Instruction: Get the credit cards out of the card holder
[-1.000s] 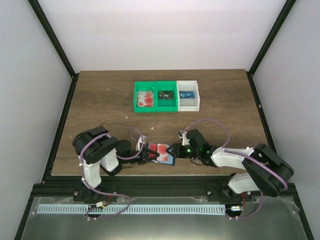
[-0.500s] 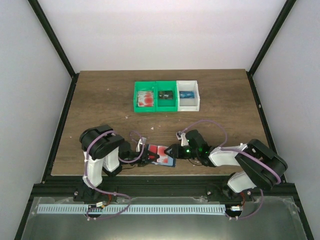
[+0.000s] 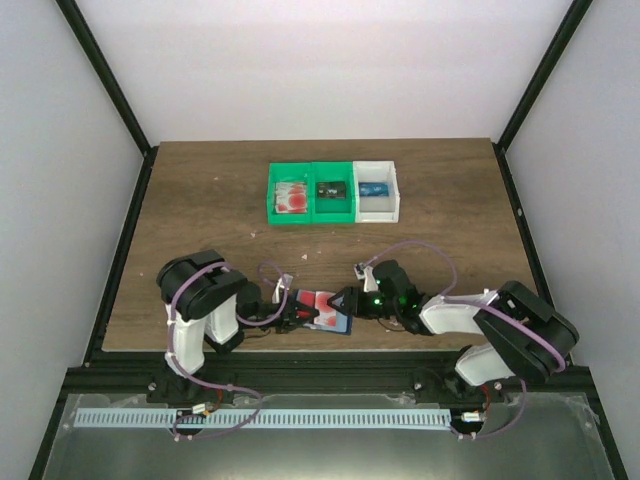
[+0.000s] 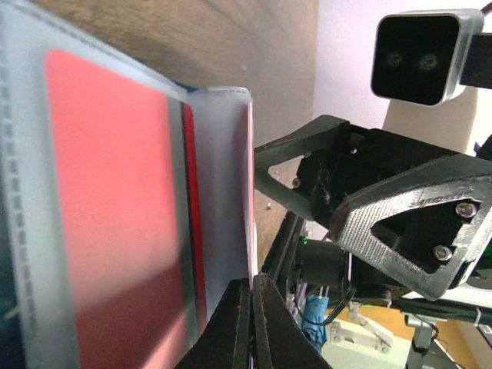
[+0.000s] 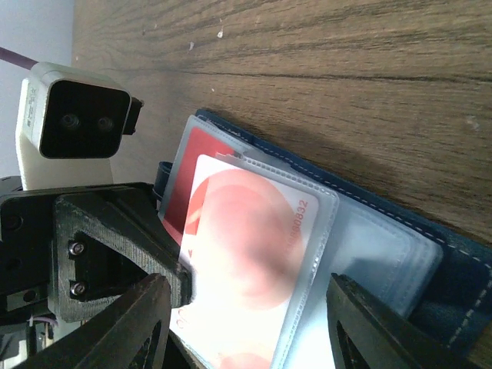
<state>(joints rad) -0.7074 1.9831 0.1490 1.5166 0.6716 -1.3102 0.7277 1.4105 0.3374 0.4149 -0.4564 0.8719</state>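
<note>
Near the counter [image 3: 200,200] front edge: card holder [image 3: 322,310] unfolded, pull not started.
Left end effector [image 4: 251,323] pinches its sleeve. Right end effector [image 5: 247,284], fingers apart, straddles a red-and-white credit card [image 5: 246,231]. Probably needs to clamp, then slide out.

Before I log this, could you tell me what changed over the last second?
The right claw edged left towards the navy-blue folding card holder and opened wider over its red-and-white plastic card. The left arm's elbow swung right. The left claw stayed shut on the holder's clear sleeve; the holder stayed put.
</note>
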